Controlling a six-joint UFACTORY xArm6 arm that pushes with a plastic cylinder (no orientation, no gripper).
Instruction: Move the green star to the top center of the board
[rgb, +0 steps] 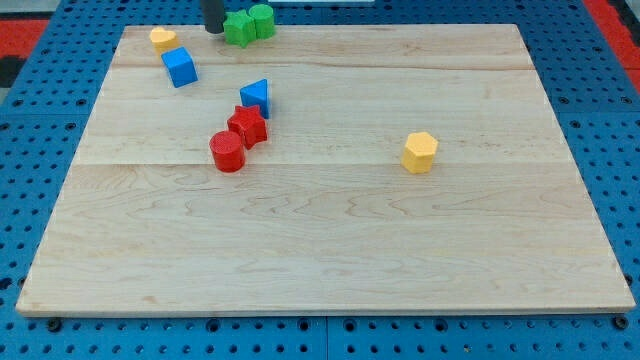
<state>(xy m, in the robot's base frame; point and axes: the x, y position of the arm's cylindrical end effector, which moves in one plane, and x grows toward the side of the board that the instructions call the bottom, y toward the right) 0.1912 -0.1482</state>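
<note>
On the worktop (330, 250), my tip (213, 30) sits at the view's top edge, just left of the green star (238, 28), seemingly touching it. The green cylinder (262, 20) touches the star's right. Left of the tip lies the yellow block (162, 39), the blue cube (180, 67) below it. Near the middle-left, the blue triangle (256, 96) stands above the red star (247, 126), which touches the red cylinder (227, 152) at lower left. The yellow hexagon (420, 152) lies well apart, right.

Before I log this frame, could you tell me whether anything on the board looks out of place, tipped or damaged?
Nothing stands out. All blocks sit flat on the wooden board, none tipped or off its edge. The green star touches a green cylinder at the view's top edge, with my tip just to the star's left. No damage shows.
</note>
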